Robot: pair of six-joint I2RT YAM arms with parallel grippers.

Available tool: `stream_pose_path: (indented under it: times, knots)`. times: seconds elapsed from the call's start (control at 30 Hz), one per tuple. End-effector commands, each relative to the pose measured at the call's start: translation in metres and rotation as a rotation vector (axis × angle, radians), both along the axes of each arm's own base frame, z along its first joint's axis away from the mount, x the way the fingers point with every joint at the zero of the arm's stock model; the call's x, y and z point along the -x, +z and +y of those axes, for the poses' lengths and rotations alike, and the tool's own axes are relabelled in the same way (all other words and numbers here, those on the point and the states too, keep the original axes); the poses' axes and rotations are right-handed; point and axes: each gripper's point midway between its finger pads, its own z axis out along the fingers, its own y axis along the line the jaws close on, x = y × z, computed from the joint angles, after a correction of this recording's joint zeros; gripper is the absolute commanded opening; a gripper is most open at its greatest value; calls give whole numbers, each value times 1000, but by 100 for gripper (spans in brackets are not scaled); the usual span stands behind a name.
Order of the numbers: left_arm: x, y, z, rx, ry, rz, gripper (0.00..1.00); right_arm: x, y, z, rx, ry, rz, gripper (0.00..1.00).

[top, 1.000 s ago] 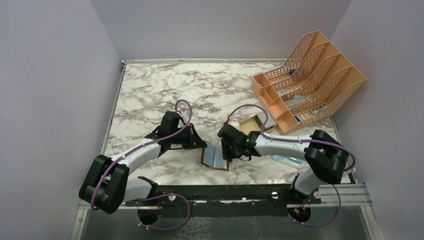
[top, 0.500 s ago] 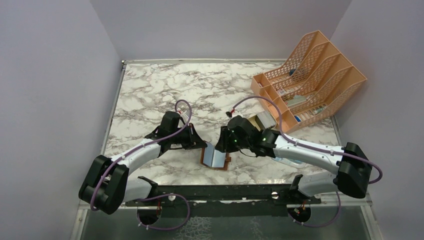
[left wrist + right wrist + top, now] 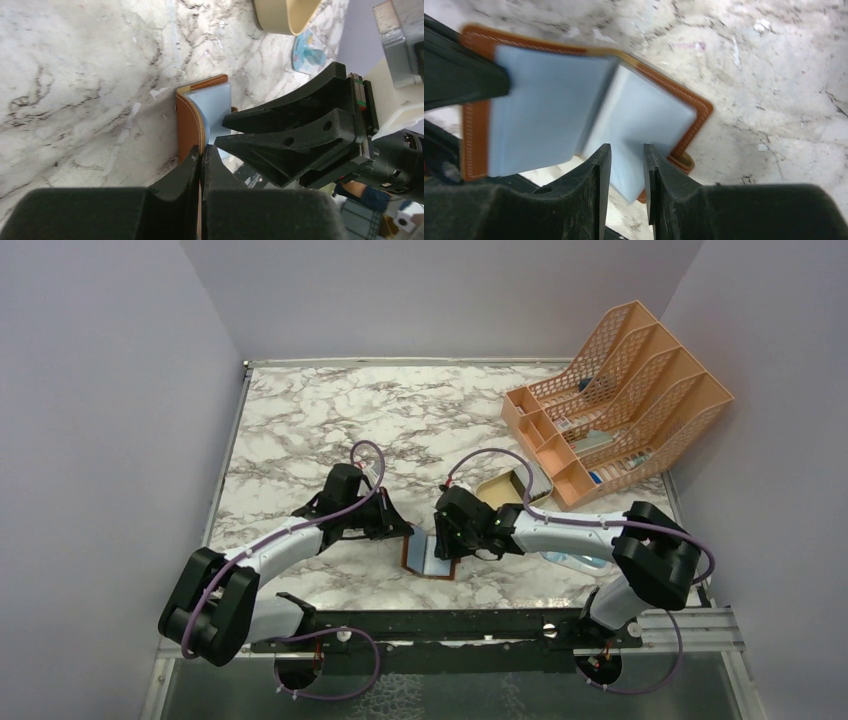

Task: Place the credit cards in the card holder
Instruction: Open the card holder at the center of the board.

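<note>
One card holder [image 3: 190,120], two light blue sleeves [image 3: 539,100] showing, pinched by left gripper [image 3: 201,152].

Back and left of the marble table [image 3: 320,420] lie open, card holder [image 3: 430,562] hemmed in by left gripper [image 3: 408,535] pinching its edge and right gripper [image 3: 443,549], fingers parted, just above, tan tray [image 3: 495,483] close behind, orange file rack [image 3: 620,400] filling far right corner.

Lab booth (blank walls [image 3: 100,390], marble tabletop [image 3: 300,420])
</note>
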Motion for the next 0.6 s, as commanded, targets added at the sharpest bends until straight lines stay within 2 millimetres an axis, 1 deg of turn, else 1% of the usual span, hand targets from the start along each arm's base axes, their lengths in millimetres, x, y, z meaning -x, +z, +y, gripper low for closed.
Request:
stream_pose_path:
  times: [0.0, 0.13, 0.23, 0.33, 0.37, 0.43, 0.5, 0.57]
  knots:
    - [-8, -13, 13, -119, 13, -48, 0, -4, -16, -16, 67, -24, -34, 30]
    - [-9, -20, 22, -193, 11, -57, 0, -7, -13, -24, 102, -24, -63, 30]
    - [-8, -23, 23, -204, 1, -57, 0, -10, -6, -23, 93, -19, -87, 30]
    - [-5, -24, 22, -198, -24, -53, 0, -12, 1, -17, 60, 1, -103, 30]
    - [-4, -24, 21, -194, -33, -53, 0, -13, 6, -16, 51, 0, -114, 30]
    - [-2, -23, 20, -183, -46, -56, 0, -18, 21, -13, 15, 7, -161, 31]
    - [-2, -21, 19, -173, -49, -63, 0, -23, 42, -9, -24, 45, -237, 32]
    - [-2, -18, 17, -161, -51, -70, 0, -32, 61, -13, -26, 53, -319, 33]
